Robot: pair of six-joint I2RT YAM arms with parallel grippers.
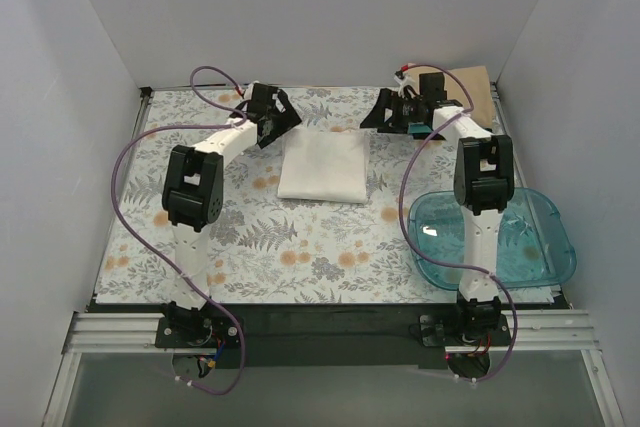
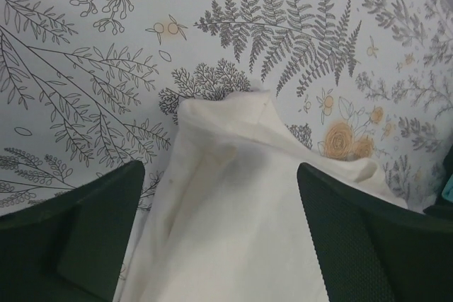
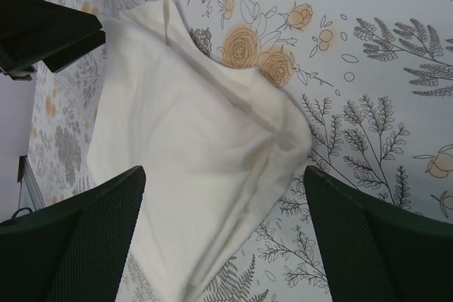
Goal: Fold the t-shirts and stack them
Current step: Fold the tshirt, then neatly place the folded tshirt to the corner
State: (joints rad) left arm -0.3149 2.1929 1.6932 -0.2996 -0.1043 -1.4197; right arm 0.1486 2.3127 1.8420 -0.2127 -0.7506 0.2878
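Note:
The off-white t-shirt (image 1: pixel 323 169) lies folded into a rectangle on the floral table cover, mid-table. My left gripper (image 1: pixel 281 115) hovers open at its far left corner; in the left wrist view its jaws (image 2: pixel 221 245) stand wide apart with the shirt (image 2: pixel 233 203) between them, empty. My right gripper (image 1: pixel 384 113) hovers open at the shirt's far right corner; in the right wrist view it (image 3: pixel 223 238) is wide open over the rumpled corner of the shirt (image 3: pixel 191 146), holding nothing. A tan folded shirt (image 1: pixel 478 87) lies at the back right, with a bit of teal cloth (image 1: pixel 421 128) showing under the right arm. The black shirt is hidden.
A clear blue plastic tub (image 1: pixel 545 239) stands at the near right beside the right arm. White walls close in the table on the left, back and right. The left gripper's body shows at the upper left of the right wrist view (image 3: pixel 42 30).

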